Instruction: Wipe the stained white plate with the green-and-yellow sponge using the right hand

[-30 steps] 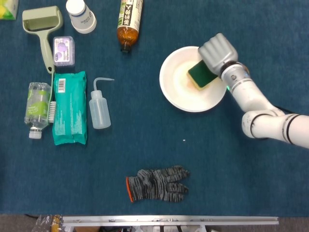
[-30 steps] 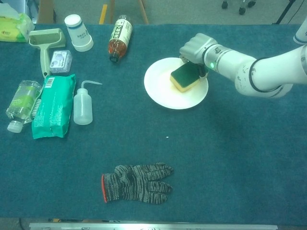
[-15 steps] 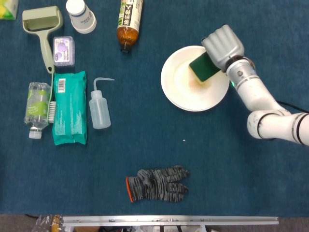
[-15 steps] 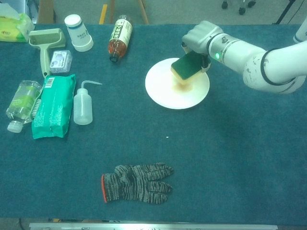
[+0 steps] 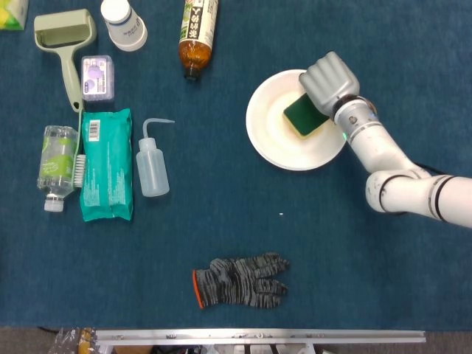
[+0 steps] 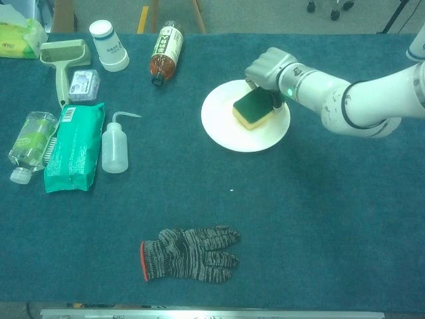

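The right hand grips the green-and-yellow sponge and presses it flat on the white plate, green side up. The sponge sits toward the plate's 2 o'clock side in the head view. The plate lies on the blue table.

A dark blue-green cloth covers the table; beyond it, grey floor and wooden legs.

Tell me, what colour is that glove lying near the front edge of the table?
The glove is mottled grey and black with an orange cuff, clearest in the chest view.
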Controlling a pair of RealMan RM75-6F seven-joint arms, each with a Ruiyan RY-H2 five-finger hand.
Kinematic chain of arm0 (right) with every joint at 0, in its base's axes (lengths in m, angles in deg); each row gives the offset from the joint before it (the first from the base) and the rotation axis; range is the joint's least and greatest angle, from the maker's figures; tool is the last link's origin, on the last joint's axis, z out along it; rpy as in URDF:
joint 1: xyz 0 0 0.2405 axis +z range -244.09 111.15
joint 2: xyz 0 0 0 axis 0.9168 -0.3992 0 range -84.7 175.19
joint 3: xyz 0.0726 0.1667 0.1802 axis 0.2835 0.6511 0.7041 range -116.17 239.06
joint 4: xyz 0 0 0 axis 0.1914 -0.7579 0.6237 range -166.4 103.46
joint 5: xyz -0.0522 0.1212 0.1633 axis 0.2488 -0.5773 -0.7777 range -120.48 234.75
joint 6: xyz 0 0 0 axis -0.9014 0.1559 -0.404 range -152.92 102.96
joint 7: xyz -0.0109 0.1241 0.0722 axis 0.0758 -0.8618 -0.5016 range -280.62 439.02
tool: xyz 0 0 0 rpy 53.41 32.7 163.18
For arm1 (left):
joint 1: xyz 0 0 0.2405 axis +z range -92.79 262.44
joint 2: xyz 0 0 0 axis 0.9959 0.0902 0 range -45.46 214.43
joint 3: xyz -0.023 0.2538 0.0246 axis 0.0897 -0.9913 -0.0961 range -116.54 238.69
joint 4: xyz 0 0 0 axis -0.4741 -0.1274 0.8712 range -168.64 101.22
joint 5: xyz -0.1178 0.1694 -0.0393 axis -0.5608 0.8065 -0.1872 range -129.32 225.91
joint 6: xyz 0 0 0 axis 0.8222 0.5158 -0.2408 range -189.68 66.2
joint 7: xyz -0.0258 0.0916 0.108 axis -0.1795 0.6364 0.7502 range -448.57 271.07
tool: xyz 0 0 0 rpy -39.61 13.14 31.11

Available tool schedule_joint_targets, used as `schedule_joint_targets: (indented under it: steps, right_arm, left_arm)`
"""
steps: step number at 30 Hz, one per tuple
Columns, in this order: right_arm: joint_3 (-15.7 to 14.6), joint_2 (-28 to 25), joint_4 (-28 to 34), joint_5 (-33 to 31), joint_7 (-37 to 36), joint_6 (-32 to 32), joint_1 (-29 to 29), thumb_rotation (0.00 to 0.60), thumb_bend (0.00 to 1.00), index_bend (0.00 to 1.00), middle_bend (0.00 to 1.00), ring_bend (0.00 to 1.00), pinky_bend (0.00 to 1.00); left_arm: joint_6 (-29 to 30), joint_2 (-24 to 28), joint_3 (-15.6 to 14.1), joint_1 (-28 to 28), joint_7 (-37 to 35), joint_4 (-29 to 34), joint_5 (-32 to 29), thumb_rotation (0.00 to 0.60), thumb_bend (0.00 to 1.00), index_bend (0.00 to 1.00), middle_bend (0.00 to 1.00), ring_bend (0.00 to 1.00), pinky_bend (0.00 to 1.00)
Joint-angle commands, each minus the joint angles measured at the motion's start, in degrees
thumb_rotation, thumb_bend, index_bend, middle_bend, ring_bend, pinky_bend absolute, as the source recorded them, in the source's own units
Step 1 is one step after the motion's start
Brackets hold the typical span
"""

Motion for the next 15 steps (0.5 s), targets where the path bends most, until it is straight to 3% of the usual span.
schedule_joint_targets:
  steps: [1, 15]
  right_arm:
    - [-0.2, -0.2, 0.0, -0.2, 0.1, 0.2, -0.2, 0.6, 0.05, 0.39, 0.56, 0.39, 0.36]
    - [0.6, -4.1, 5.5, -0.2, 0.4, 3.9, -0.9, 0.6, 0.05, 0.39, 0.56, 0.39, 0.36]
  left_arm:
    - [0.0, -0.1, 0.0, 0.0, -0.1, -0.1, 0.0, 0.6, 0.29, 0.36, 0.32, 0.16, 0.41]
    - [0.1, -0.2, -0.1, -0.1, 0.1, 0.1, 0.7, 0.6, 0.29, 0.36, 0.32, 0.16, 0.41]
